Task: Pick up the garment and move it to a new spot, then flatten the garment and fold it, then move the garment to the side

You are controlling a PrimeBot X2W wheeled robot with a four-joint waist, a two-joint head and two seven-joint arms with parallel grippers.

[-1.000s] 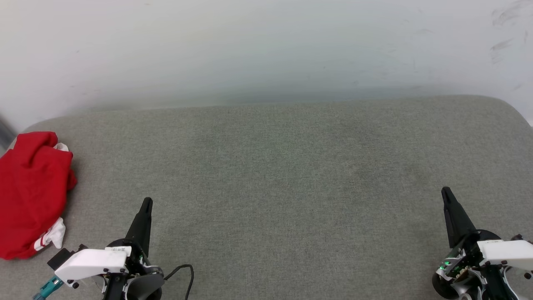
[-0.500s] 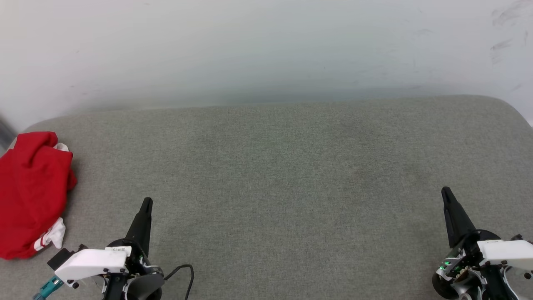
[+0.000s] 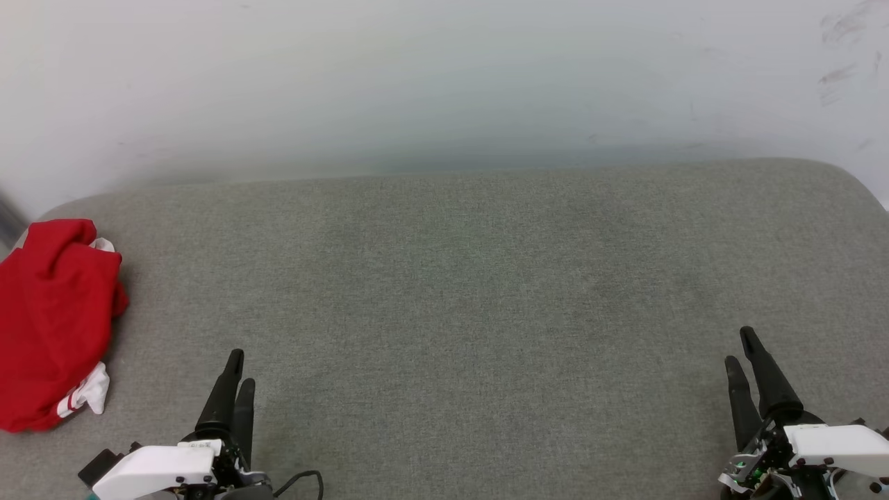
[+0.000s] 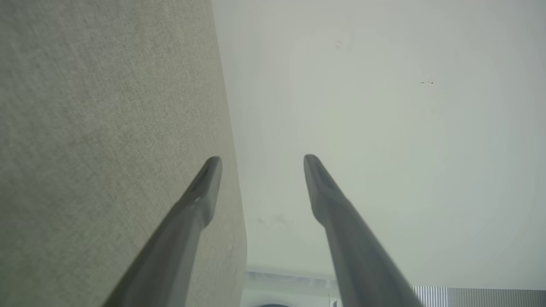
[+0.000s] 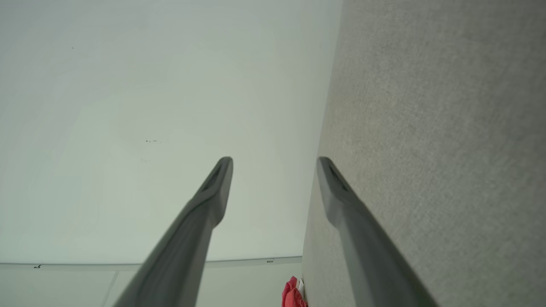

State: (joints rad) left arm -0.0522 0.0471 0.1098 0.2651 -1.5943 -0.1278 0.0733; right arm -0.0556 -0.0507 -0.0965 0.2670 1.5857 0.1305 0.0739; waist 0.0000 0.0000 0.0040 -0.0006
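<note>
The garment is a crumpled red heap with bits of white sleeve and striped trim, lying at the far left edge of the grey padded surface. A small piece of the garment also shows at the bottom of the right wrist view. My left gripper is low at the front left, to the right of the heap and apart from it, open and empty. My left gripper shows spread fingers in its wrist view. My right gripper stands at the front right, open and empty, its fingers spread.
A pale wall rises directly behind the padded surface. The surface's rounded corners lie at the far left and far right. A black cable loops by the left wrist.
Both grippers have opened from shut and drawn back toward the bottom of the head view. The garment has not moved.
</note>
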